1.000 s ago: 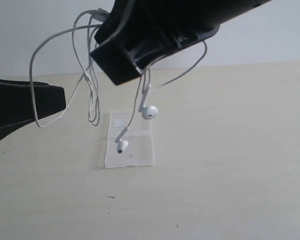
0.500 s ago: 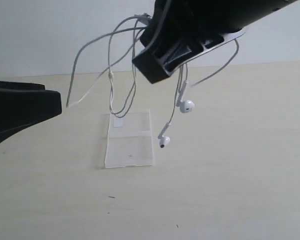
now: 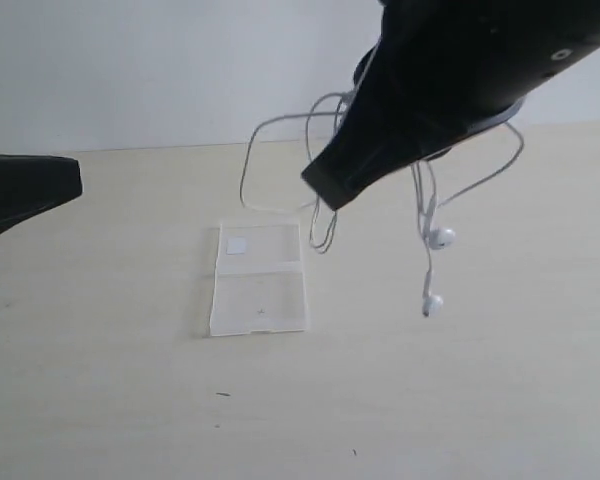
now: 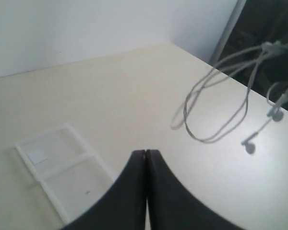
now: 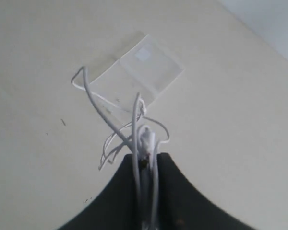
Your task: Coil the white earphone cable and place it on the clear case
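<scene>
A pale wooden table [image 3: 500, 400] runs back to a plain white wall [image 3: 130, 70], bare but for a few dark specks [image 3: 222, 394] on the camera side of the clear case [image 3: 258, 285]. The case lies flat with its two hinged panels spread open, a small white sticker [image 3: 236, 246] on the panel nearer the wall. Above and to the right arm's side of the case, the right gripper [image 5: 145, 160] is clamped on a bunch of strands of the white earphone cable [image 3: 277, 120], which hangs in the air. One loop arcs out toward the wall behind the case, and another droops by its far corner; whether that loop touches the table cannot be told. Two earbuds [image 3: 441, 238] dangle farther out from the case on the same side. In the exterior view the dark bulk of the right arm hides the point where the cable is pinched. The left gripper [image 4: 146, 152] sits well apart from the case on the opposite side, half cut off by the frame edge, its fingers pressed together on nothing.
</scene>
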Action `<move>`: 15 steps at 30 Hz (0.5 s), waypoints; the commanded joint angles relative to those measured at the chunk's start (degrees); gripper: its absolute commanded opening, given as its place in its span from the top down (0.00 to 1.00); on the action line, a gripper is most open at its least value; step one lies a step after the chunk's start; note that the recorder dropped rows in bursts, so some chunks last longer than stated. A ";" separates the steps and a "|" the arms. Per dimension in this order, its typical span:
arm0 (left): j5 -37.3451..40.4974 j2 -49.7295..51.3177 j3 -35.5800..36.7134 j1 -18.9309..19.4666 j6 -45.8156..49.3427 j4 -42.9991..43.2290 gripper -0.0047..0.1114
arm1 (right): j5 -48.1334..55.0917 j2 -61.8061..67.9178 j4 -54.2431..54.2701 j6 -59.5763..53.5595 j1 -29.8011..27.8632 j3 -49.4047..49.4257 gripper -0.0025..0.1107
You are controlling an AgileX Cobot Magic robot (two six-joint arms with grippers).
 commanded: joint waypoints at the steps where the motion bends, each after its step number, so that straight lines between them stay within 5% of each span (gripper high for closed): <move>1: 6.51 -0.30 2.07 0.16 0.01 -0.23 0.96 | 0.08 4.83 2.77 0.54 0.03 -0.44 0.98; 5: 12.71 -0.38 6.38 0.16 -0.38 -0.23 0.96 | -0.69 9.95 2.40 3.79 0.03 -0.44 0.98; 15: 13.78 -0.38 15.19 0.16 -3.11 -0.23 0.96 | -13.28 19.72 -3.80 16.24 -0.67 -1.96 0.98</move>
